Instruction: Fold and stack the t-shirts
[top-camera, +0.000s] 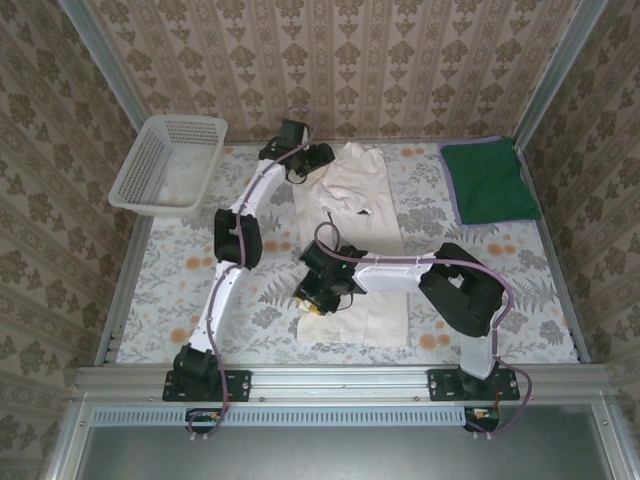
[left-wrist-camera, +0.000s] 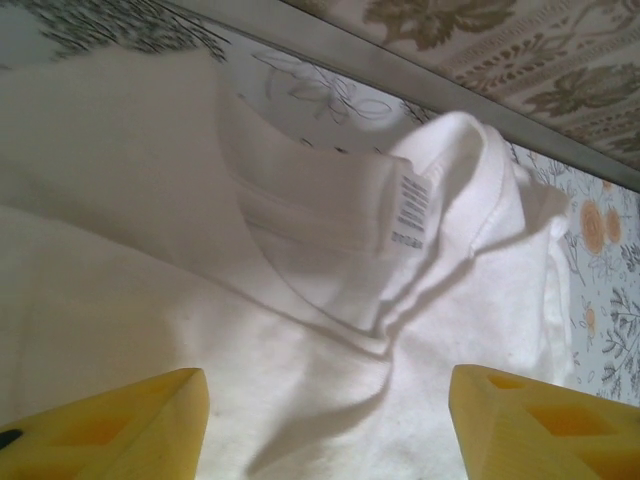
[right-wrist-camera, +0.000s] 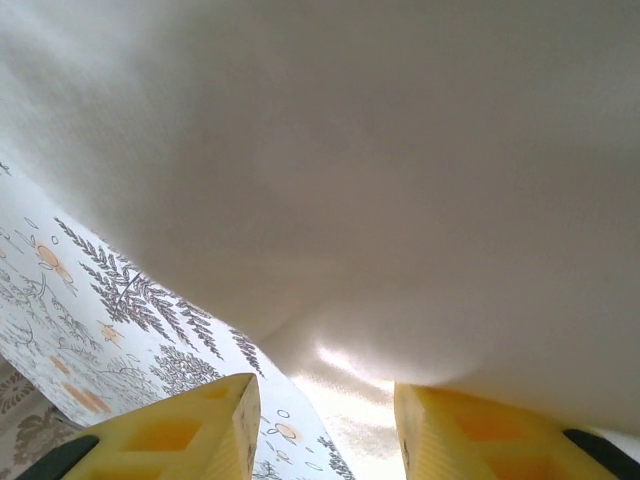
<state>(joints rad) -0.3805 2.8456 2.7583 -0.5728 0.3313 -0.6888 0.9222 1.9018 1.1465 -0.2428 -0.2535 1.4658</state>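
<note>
Floral tablecloth partly beneath cream t-shirt

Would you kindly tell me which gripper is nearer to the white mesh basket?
Left. The left gripper is at the collar of the cream shirt, just right of the basket; the right gripper is over the shirt's near end, farther off.

The cream-white t-shirt is seen spread across the upper part, with the patterned tablecloth exposed at lower left. The right gripper is shown below, its yellow fingers parted with nothing between them.
</note>
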